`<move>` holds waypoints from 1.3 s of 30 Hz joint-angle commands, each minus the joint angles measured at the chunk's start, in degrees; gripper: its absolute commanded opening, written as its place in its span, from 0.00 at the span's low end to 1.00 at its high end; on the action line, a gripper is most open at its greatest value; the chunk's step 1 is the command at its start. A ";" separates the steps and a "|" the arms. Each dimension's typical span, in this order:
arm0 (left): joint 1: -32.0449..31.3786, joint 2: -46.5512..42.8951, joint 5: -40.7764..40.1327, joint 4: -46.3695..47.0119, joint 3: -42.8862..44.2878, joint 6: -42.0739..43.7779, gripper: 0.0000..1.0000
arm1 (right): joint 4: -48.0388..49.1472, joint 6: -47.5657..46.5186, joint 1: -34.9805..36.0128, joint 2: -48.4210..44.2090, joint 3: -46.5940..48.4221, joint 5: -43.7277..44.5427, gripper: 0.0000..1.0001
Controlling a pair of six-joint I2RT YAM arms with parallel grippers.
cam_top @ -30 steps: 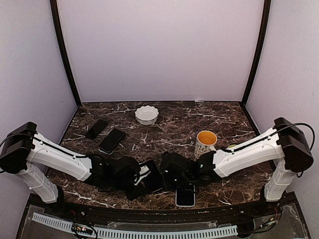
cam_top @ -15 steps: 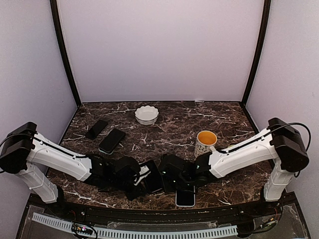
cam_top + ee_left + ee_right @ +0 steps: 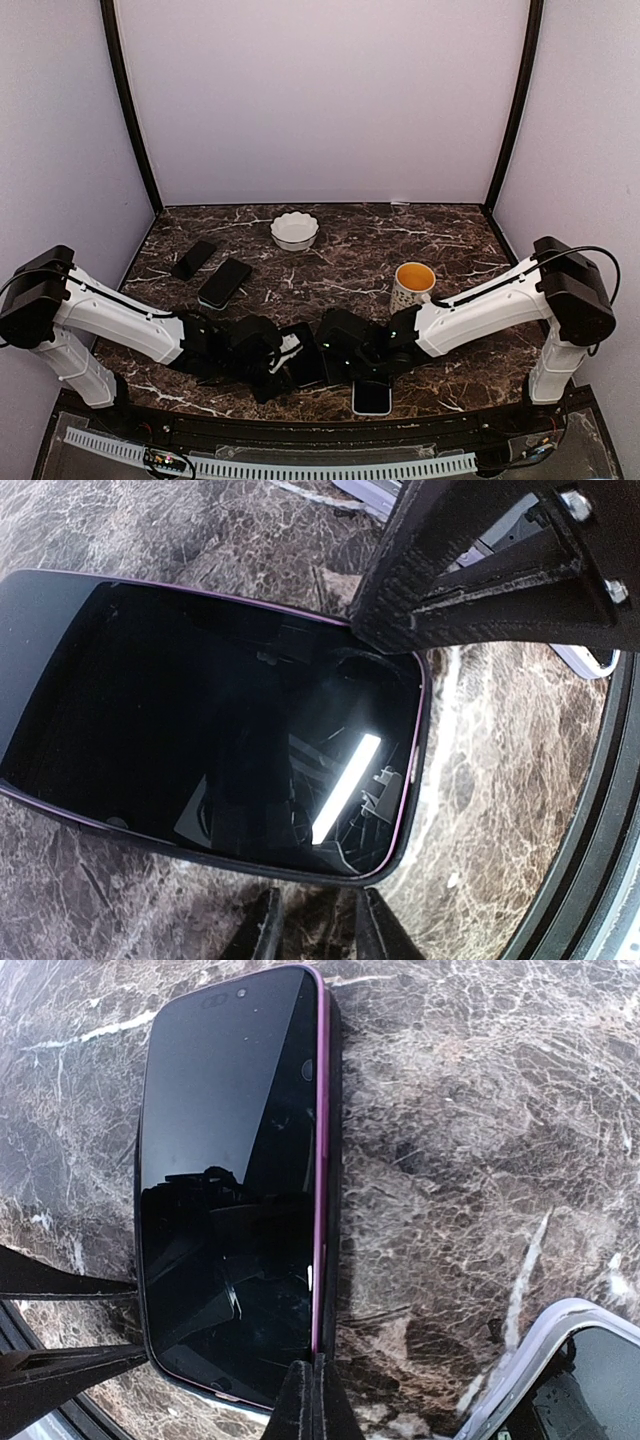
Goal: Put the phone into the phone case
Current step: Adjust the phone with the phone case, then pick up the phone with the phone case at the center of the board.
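A phone with a black screen and purple edge (image 3: 305, 357) lies flat on the marble table near the front, between my two grippers. It fills the left wrist view (image 3: 200, 720) and the right wrist view (image 3: 230, 1180), where a dark rim runs outside its purple edge. My left gripper (image 3: 320, 935) is narrowly open, with its tips at the phone's long edge and bare marble between them. My right gripper (image 3: 313, 1390) is shut, its joined tips pressing the opposite purple edge. In the top view the left gripper (image 3: 278, 366) is left of the phone and the right gripper (image 3: 332, 352) is right of it.
A white-rimmed phone or case (image 3: 372, 397) lies just right of the phone at the front edge, also in the right wrist view (image 3: 560, 1380). Two dark phones (image 3: 193, 258) (image 3: 224, 282) lie at the back left. A white bowl (image 3: 294, 230) and a mug (image 3: 412, 285) stand behind.
The right arm has come down a little and shut its gripper against the phone. The left arm and the phone have hardly moved.
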 commanded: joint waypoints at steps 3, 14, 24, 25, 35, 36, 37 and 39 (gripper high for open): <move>-0.31 -0.75 -0.95 -1.33 -1.86 -0.12 0.24 | 1.18 3.40 1.23 4.93 -2.83 -3.70 0.00; 1.19 -9.90 -4.83 -14.51 4.52 -2.74 0.25 | -16.47 -2.88 0.93 3.92 8.87 7.76 0.02; 16.36 -14.94 -6.34 -24.53 14.15 1.54 0.27 | -15.12 -6.08 0.55 2.76 16.59 10.83 0.59; 17.25 -14.87 -7.01 -25.33 15.28 2.14 0.28 | -15.02 -5.84 0.56 3.16 16.91 10.68 0.70; 25.55 -15.27 -12.96 -18.61 27.48 4.10 0.83 | -13.93 -2.75 0.62 7.26 19.74 9.23 0.98; 25.78 -15.19 -13.66 -18.26 27.44 4.78 0.83 | -13.97 -2.43 0.64 7.79 19.93 8.75 0.99; 25.92 -15.29 -14.61 -17.35 26.68 5.18 0.83 | -14.18 -2.20 0.65 8.29 20.11 8.37 0.98; 26.09 -15.96 -14.98 -15.34 24.29 6.25 0.84 | -14.96 -1.45 0.72 9.44 20.54 7.68 0.99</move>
